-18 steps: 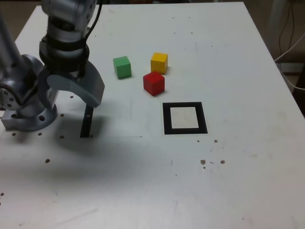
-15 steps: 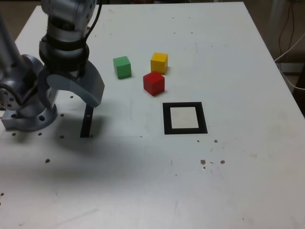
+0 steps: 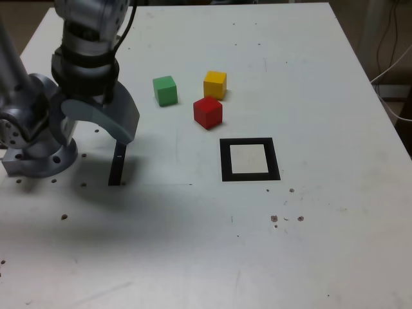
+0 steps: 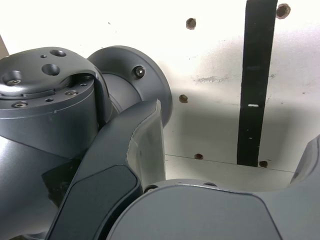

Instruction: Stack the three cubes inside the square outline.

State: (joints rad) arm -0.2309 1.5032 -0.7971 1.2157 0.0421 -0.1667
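From where I stand, the white table (image 3: 322, 238) has the robot arm (image 3: 87, 61) at the exterior view's left, its round base (image 3: 42, 159) near that edge. The gripper (image 4: 238, 120) hangs over the left part of the table with its jaws spread wide open, the two fingers well apart and bare white tabletop and some of the black strip (image 3: 117, 166) between them. That strip lies flat just to the right of the base, running from near to far. The three cubes sit separately on the tabletop, farther away from me and left of the middle. The green cube (image 3: 165, 91) is the leftmost. The yellow cube (image 3: 215, 85) stands to its right, a touch farther off, and the red cube (image 3: 208, 112) is just on the near side of the yellow one, turned so that a corner faces me; I can't tell whether those two touch. The square outline (image 3: 226, 161) lies flat, nearer to me and to the right of the red cube, its white centre framed by a thick black border. Small brown marks (image 3: 274, 219) dot the nearer tabletop, and a pale cable (image 3: 394, 112) curves down beyond the table's right edge.
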